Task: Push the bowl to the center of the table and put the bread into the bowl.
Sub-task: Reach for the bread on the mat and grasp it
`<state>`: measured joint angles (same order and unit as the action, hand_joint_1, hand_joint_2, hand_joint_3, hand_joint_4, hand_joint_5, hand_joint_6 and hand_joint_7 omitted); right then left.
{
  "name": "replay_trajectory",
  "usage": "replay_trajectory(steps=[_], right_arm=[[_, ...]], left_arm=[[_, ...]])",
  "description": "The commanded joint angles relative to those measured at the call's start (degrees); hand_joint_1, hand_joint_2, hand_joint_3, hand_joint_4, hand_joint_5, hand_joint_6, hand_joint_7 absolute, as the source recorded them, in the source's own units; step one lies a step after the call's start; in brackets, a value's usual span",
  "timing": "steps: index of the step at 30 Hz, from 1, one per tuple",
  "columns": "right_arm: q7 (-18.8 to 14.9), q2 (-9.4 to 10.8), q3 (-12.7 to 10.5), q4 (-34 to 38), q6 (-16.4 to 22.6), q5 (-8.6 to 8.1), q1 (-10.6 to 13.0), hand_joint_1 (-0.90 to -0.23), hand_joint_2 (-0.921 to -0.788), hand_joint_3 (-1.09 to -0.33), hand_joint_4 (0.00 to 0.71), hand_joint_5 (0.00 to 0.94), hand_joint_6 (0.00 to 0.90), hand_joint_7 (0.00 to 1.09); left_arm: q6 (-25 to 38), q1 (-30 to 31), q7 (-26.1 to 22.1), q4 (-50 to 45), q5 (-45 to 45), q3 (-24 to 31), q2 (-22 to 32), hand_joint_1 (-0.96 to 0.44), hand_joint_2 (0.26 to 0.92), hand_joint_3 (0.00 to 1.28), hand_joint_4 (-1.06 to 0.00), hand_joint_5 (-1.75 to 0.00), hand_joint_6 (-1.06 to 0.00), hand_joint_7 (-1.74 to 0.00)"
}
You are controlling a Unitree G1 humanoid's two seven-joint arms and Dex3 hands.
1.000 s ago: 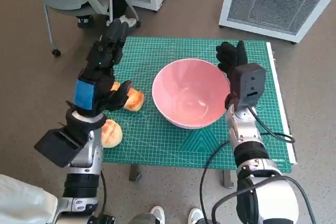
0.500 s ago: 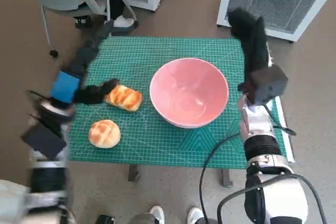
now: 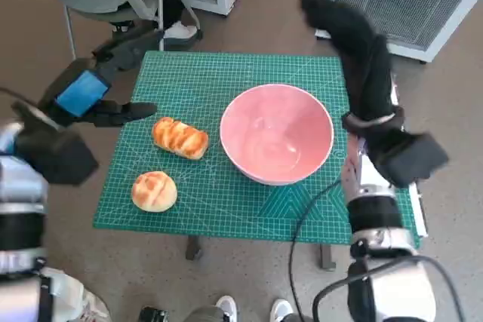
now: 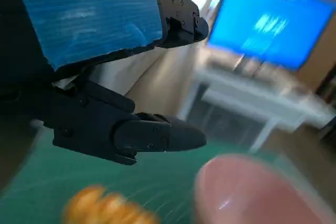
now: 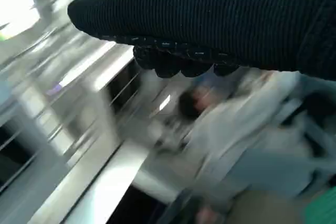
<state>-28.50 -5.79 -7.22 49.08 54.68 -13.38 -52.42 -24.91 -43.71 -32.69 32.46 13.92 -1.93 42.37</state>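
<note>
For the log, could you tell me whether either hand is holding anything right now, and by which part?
Nothing is held: the left hand and right hand are both raised and empty.

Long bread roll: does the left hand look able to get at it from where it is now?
Probably yes. The left hand holds nothing and hovers beside the long bread roll, with only bare green mat between them; the pink bowl sits on the roll's far side.
</note>
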Motion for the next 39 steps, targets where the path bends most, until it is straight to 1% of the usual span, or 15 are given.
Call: replay_trajectory(steps=[1,7,13,19,23,27,31,39], right_arm=[[-1.1,-0.2,1.1,-3.6,-0.2,0.29,3.5,-0.737,-0.921,-0.784,0.308,0.007,-0.001,0.82],[-1.5,-0.1,2.2,-7.4,-0.9,-0.02,5.3,-0.719,-0.921,-0.805,0.31,0.009,-0.001,0.81],[-0.3,-0.2,3.1,-10.5,-0.6,1.4,6.6,-0.703,-0.921,-0.83,0.315,0.012,-0.001,0.8],[-0.5,-0.5,3.7,-12.3,0.1,1.49,7.4,-0.691,-0.921,-0.843,0.311,0.012,-0.001,0.79],[-0.4,-1.0,3.8,-12.2,0.9,1.99,7.4,-0.687,-0.921,-0.843,0.309,0.011,-0.001,0.77],[-0.3,-1.3,3.7,-11.6,1.7,2.27,7.3,-0.69,-0.921,-0.842,0.308,0.012,-0.001,0.76],[0.0,-1.4,3.5,-11.1,2.1,2.54,7.3,-0.693,-0.921,-0.842,0.308,0.013,-0.001,0.76],[0.3,-1.5,3.3,-10.9,2.3,2.51,7.5,-0.695,-0.921,-0.843,0.308,0.014,-0.001,0.76]], left_arm=[[1.7,-3.5,-1.8,3.3,4.7,-4.4,1.2,-0.46,0.895,0.01,-0.16,0.0,-0.29,-0.03],[1.7,-6.1,-1.8,6.9,10.0,-9.0,1.1,-0.4,0.857,0.0,-0.14,0.0,-0.28,-0.02],[0.0,-8.6,-2.6,11.3,11.9,-12.0,0.2,-0.31,0.826,0.0,-0.16,-0.01,-0.31,-0.03],[-2.0,-11.4,-3.8,15.8,13.7,-15.3,-0.5,-0.21,0.798,0.0,-0.17,-0.01,-0.31,-0.02],[0.1,-13.4,-6.2,18.0,14.8,-17.1,-1.4,-0.16,0.785,0.0,-0.15,0.0,-0.28,-0.01],[3.2,-15.0,-8.1,19.5,15.9,-18.8,-2.7,-0.1,0.774,0.0,-0.09,0.0,-0.23,0.0],[5.0,-15.9,-8.2,20.5,17.2,-20.1,-3.8,-0.06,0.771,0.0,-0.05,0.0,-0.19,0.0],[6.4,-15.9,-7.3,21.4,18.3,-21.2,-5.3,-0.01,0.769,0.0,-0.04,0.0,-0.18,0.0]])
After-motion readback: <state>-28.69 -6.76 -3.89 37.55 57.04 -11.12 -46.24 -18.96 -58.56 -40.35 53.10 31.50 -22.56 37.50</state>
